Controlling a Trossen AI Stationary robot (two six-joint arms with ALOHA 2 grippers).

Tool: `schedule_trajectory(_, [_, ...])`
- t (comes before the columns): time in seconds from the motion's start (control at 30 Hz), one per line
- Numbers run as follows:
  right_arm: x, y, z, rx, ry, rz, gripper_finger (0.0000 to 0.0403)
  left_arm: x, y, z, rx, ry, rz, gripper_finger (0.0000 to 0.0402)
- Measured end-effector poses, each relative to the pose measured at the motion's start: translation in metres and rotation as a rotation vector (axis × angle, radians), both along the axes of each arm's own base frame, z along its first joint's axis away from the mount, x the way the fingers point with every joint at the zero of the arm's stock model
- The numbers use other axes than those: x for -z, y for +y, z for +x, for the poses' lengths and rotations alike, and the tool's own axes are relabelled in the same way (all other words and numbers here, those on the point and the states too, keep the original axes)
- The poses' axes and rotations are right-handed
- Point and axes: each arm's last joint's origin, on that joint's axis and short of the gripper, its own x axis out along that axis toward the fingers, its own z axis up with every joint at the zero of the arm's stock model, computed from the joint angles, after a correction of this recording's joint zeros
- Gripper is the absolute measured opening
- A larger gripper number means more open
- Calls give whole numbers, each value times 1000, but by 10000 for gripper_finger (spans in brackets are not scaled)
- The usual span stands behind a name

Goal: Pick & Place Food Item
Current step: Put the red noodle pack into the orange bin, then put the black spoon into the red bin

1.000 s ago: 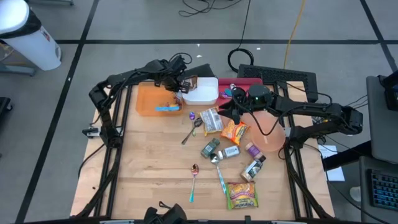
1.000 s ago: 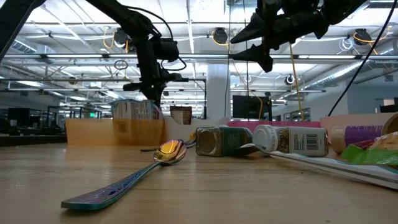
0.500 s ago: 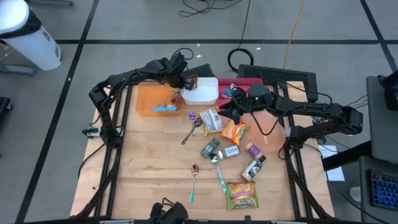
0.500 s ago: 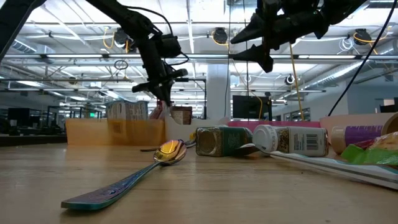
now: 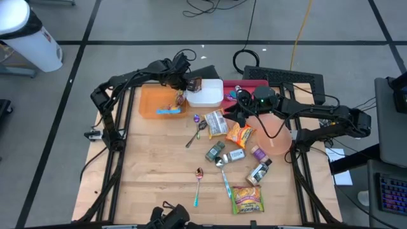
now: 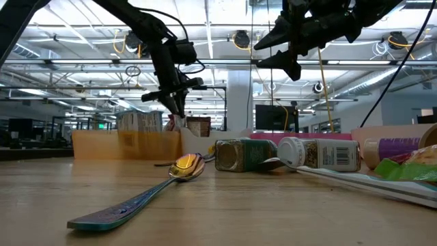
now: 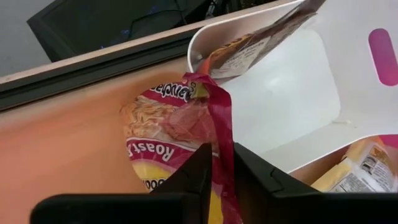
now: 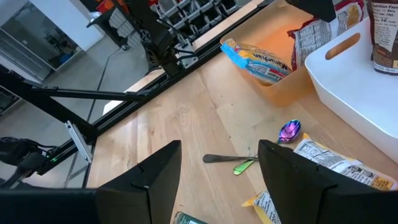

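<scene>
My left gripper (image 5: 183,87) is over the right end of the orange tray (image 5: 149,102), next to the white bin (image 5: 206,94). It is slightly open around a red and yellow noodle packet (image 7: 165,134). In the low view it (image 6: 176,113) points down at a slant just above the tray's wall. A blue and yellow packet (image 5: 170,110) lies in the tray. My right gripper (image 5: 236,109) hangs open and empty above the table's far middle, well over the packets, and the right wrist view (image 8: 219,152) shows its fingers wide apart. My left gripper has the noodle packet's crimped red end seam (image 7: 219,124) between its two fingers, coming from above at a slant. The packet rests below the fingers in the tray. The tray's wall hides its lower end in the low view.
A brown packet (image 5: 194,84) leans in the white bin. Spoons (image 5: 198,178), spice jars (image 5: 216,151) and snack packets (image 5: 240,135) are scattered across the table's middle. A pink plate (image 5: 280,140) lies at the right and a green packet (image 5: 248,198) near the front.
My left gripper has shifted a little toward the table's right, toward the white bin, and has tipped from pointing straight down to a slant. The packet's red end now shows under its fingers above the tray's wall.
</scene>
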Motion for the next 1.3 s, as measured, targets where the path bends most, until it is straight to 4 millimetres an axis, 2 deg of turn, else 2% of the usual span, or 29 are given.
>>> schedule_trajectory(0.63, [0, 0, 0, 0, 0, -9, 205, 0, 10, -9, 76, -66, -65, 69])
schedule_trajectory(1.07, [0, 0, 0, 1, -1, -9, 205, -3, 16, -17, 124, -126, -120, 186])
schedule_trajectory(1.3, [0, 0, 0, 3, -3, -4, 205, -32, 19, -39, 146, -118, -165, 200])
